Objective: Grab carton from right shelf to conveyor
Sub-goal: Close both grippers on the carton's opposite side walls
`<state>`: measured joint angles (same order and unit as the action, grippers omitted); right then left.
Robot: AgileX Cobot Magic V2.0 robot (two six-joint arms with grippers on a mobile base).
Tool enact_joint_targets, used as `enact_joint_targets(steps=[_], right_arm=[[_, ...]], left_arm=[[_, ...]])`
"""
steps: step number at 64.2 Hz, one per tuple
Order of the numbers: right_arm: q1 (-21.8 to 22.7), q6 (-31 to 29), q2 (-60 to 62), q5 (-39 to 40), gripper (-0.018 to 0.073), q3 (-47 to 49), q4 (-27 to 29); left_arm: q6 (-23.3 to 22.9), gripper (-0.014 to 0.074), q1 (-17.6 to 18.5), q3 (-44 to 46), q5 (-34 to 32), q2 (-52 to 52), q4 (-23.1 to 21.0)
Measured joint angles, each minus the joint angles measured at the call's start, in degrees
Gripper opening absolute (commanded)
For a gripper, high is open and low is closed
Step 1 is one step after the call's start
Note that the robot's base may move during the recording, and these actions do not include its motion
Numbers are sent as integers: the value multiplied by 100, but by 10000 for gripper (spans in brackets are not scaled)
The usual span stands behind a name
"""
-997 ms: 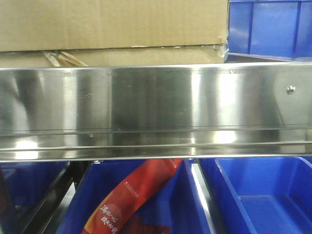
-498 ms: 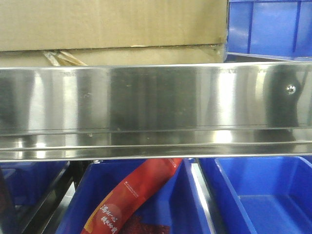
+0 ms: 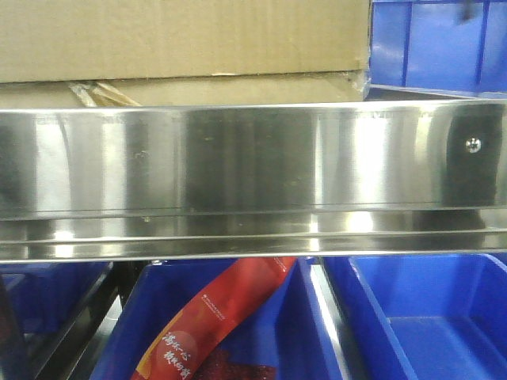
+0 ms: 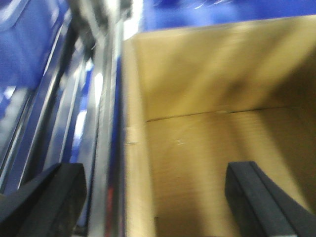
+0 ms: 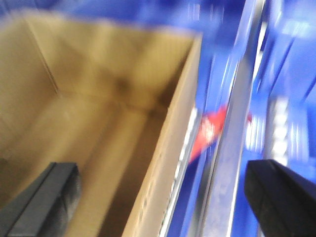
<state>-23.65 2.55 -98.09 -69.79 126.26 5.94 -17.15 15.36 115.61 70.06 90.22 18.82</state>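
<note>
Cardboard carton (image 3: 182, 39) sits on the steel right shelf (image 3: 238, 158); left jaws and right jaws gape apart, straddling its walls

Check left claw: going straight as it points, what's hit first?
Probably the carton's wall, whose rim lies between the left claw's open fingers; one finger heads inside the carton, the other along the shelf rail. Blur hides depth.

carton (image 3: 182, 39): brown cardboard, open top, upright | sits on right shelf (image 3: 238, 166), behind its mirror-like steel rail
</note>
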Motion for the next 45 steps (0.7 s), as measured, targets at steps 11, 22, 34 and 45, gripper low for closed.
enact_joint_targets(steps=[11,22,34,45], right_arm=[[-48,11,-520,-64,570,270,0],[-74,11,-869,-82,570,273,-10],[-74,11,-1116,-82,540,273,-10],[-74,11,-1183,-82,176,273,-10]], left_arm=[[-35,475,-361,10,27,297,-248],[-38,475,-466,10,27,632,-360],[-38,473,-466,10,27,998,-360],[-38,355,-466,10,27,1124,-360]])
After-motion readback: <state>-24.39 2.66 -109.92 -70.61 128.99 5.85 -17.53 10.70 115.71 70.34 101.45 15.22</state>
